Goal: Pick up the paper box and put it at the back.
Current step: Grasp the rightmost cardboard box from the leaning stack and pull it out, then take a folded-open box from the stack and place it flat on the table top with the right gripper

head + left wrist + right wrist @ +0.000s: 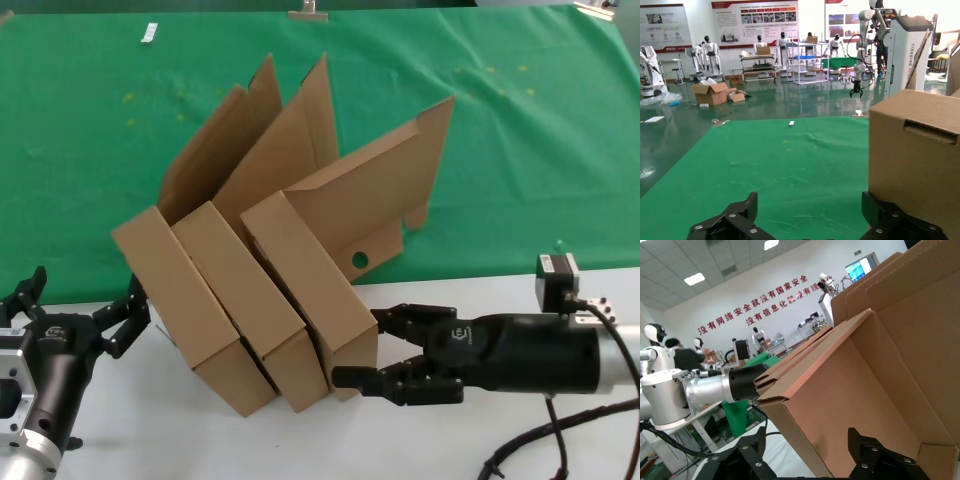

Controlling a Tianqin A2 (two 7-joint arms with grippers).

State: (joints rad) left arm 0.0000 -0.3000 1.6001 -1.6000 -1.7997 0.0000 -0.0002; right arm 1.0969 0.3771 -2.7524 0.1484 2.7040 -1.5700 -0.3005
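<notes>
My right gripper [368, 350], jaws spread, straddles the near corner of the rightmost paper box [310, 290]; my left gripper [85, 305], jaws spread, flanks the leftmost box [180, 310].

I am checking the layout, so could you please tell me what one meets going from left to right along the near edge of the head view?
Left hand → left cardboard box → middle cardboard box → right cardboard box → right hand.

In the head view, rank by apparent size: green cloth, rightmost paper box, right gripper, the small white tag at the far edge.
1. green cloth
2. rightmost paper box
3. right gripper, though nearness to the camera enlarges it
4. small white tag
</notes>
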